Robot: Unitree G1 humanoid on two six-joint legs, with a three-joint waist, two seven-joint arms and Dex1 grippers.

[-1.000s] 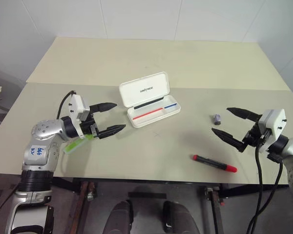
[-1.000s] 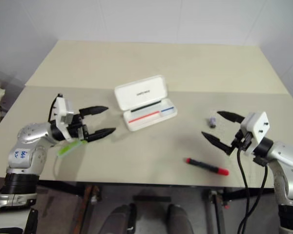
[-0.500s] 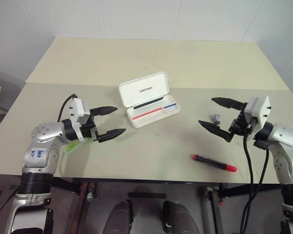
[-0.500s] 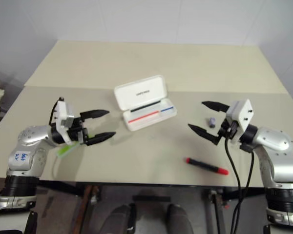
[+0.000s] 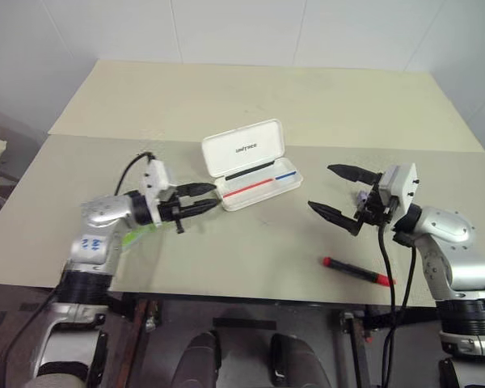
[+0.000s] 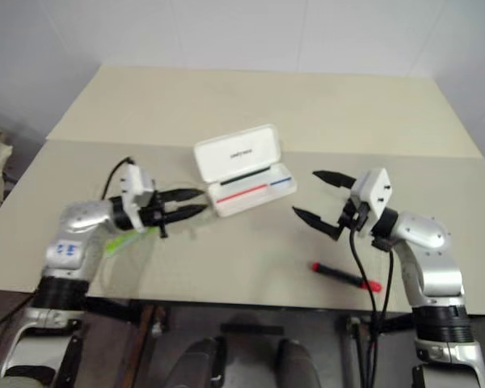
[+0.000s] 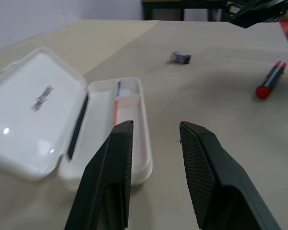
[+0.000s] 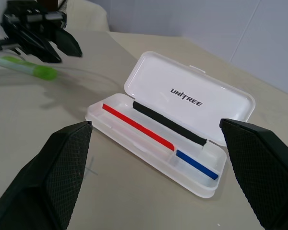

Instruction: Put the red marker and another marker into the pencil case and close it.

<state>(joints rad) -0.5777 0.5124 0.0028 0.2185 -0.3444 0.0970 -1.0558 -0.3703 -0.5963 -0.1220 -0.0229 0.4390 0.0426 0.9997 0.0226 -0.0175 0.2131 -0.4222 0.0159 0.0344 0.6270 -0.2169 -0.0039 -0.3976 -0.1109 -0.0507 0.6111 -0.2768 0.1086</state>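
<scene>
- Head views: left gripper (image 5: 204,200) has narrowed to a small empty gap since a second ago, near the pencil case (image 5: 250,165); right gripper (image 5: 338,194) has swung inward, spread wide, empty. The red marker (image 5: 358,271) lies on the matte beige table (image 5: 267,97).
- Left wrist view: ribbed black fingers (image 7: 107,178) apart, glossy white case open.
- Right wrist view: lime-green marker (image 8: 27,67) beside the left gripper.

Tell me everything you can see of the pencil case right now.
The pencil case is a flat white box of hard-looking plastic with rounded corners. It lies open mid-table, its hinged lid tipped back, with black UNITREE lettering inside the lid. The tray shows a black strip along the hinge side and a thin red and a blue stripe; no marker is in it. Nothing touches it but the table.
</scene>
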